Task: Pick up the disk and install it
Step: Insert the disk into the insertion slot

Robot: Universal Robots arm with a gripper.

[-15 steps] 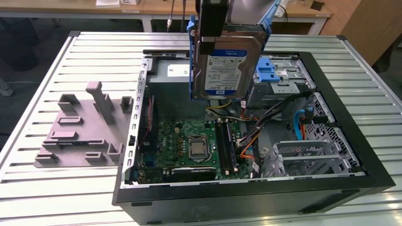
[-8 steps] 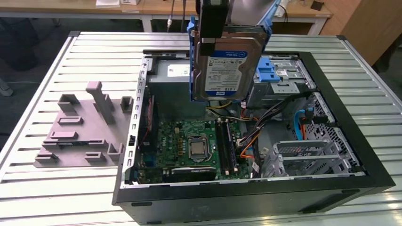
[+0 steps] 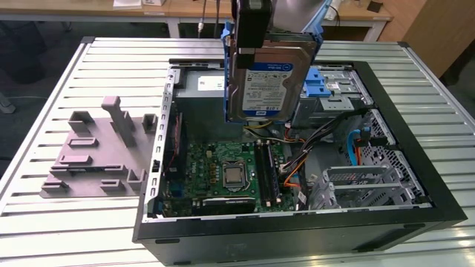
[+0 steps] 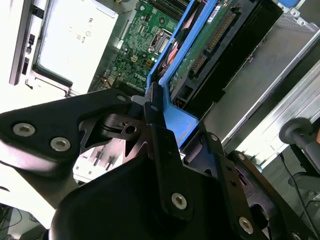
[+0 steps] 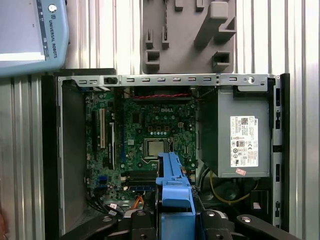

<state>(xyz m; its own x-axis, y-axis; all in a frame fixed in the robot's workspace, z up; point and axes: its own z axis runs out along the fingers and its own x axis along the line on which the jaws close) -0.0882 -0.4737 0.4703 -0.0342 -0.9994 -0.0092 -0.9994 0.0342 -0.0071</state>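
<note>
One disk [image 3: 266, 83] hangs in my pincer [image 3: 248, 50], which is clamped narrow on the blue frame [image 4: 176, 120] around its edges. In the second wrist view one black finger [image 4: 162, 150] presses flat against that frame. From the exterior view the disk stands on edge with its label facing the camera. It is lifted above the open computer case [image 3: 415, 183] and touches nothing below.

Under it lie the green circuit board [image 3: 230, 167] and some coloured wires [image 3: 293, 178]. The blue latches [image 3: 326, 78] of the drive bay sit just beside the disk on the exterior view's right. In the first wrist view the grey box [image 5: 220, 135] with its white sticker fills one corner of the case. A grey holder plate [image 3: 97, 150] lies on the slatted table [image 3: 59, 222], outside the case on the exterior view's left.
</note>
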